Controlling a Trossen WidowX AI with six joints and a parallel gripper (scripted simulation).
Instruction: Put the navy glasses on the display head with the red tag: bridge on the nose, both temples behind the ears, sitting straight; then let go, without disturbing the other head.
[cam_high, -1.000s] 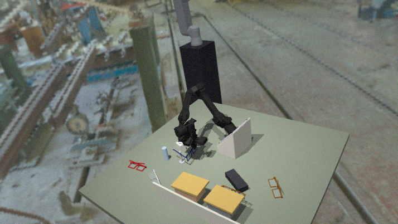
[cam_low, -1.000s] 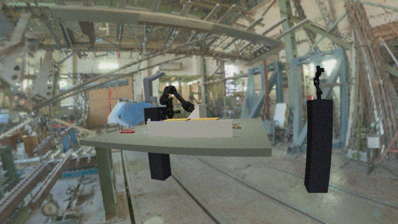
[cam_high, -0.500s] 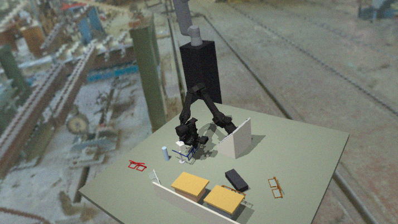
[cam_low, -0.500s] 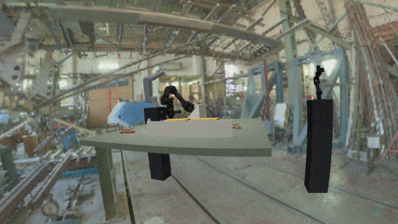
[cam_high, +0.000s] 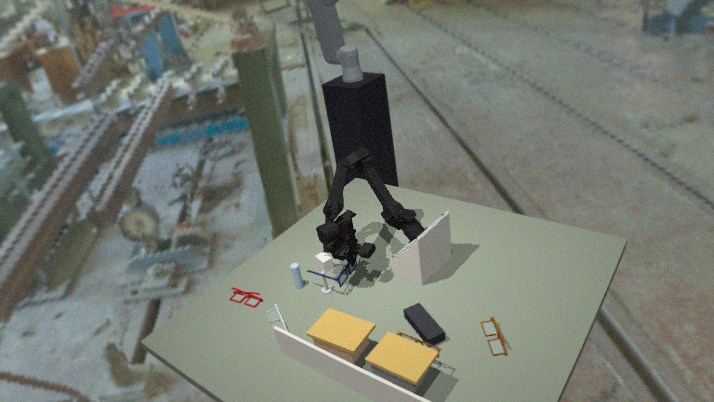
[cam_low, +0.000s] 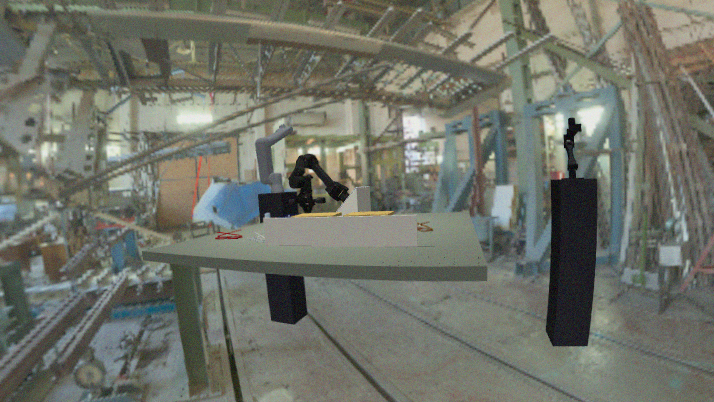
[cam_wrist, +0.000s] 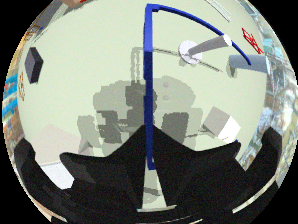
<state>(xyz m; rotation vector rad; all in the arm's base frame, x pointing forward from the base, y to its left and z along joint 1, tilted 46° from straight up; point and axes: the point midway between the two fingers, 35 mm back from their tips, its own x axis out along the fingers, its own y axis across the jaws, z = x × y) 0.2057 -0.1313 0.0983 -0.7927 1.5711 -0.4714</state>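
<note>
My gripper (cam_high: 352, 262) (cam_wrist: 147, 128) is shut on the navy glasses (cam_high: 345, 275) (cam_wrist: 148, 80). They hang low over the left rear of the table, with one temple stretched out past the white post (cam_high: 325, 281) (cam_wrist: 209, 46). Whether they touch it I cannot tell. The other temple is mostly hidden. The display heads look like two blocks with yellow tops, near the front: the left one (cam_high: 341, 329) (cam_low: 317, 215) is empty, and the right one (cam_high: 402, 357) (cam_low: 369, 214) has brown-orange glasses (cam_high: 419, 341) at its rear side. No red tag shows clearly.
A light-blue cylinder (cam_high: 297, 276) (cam_wrist: 253, 63) and a white block (cam_high: 323, 258) (cam_wrist: 221, 124) are close to the glasses. A tall pale panel (cam_high: 434, 255) stands beside the arm. A low pale wall (cam_low: 340, 232) runs before the heads. Around are red glasses (cam_high: 245, 296), a dark box (cam_high: 424, 323) and orange glasses (cam_high: 494, 336).
</note>
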